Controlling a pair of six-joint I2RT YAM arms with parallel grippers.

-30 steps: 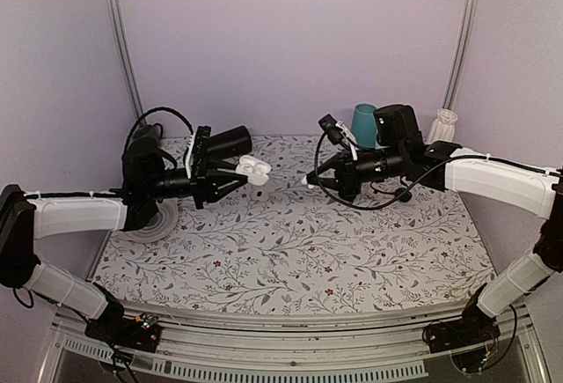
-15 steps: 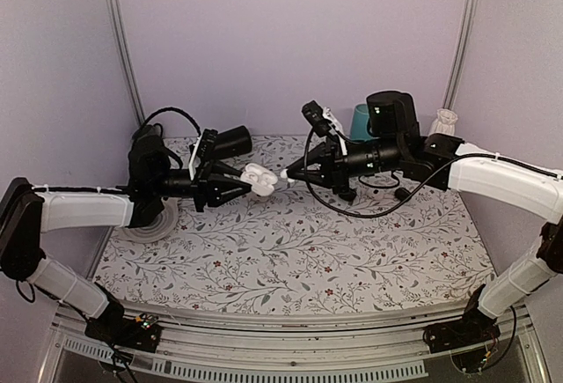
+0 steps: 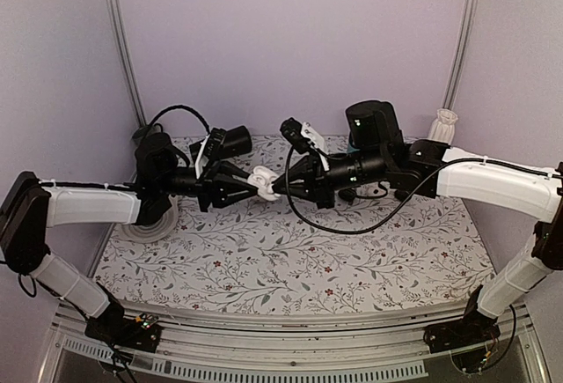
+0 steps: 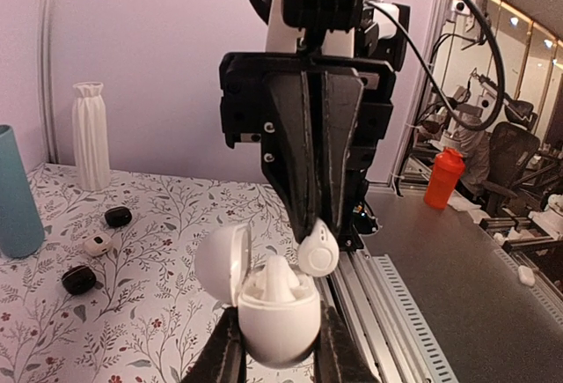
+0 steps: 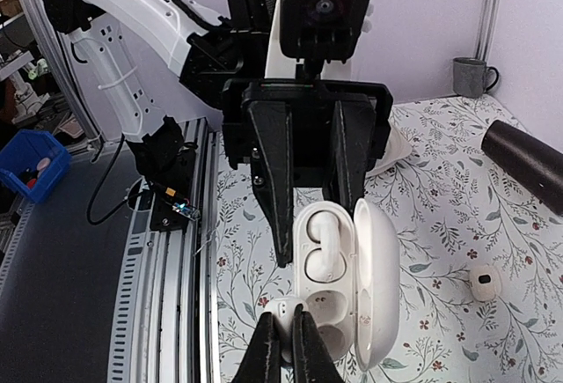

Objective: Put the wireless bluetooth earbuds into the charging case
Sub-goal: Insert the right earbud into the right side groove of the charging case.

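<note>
Left wrist: charging case [image 4: 280,326] on its side (opening facing the right gripper)

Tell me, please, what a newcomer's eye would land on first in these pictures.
The left gripper and right gripper meet tip to tip in mid-air over the far middle of the table. The left one holds the open white case, one earbud seated in it; the right one pinches a second earbud at the case's rim.
</note>
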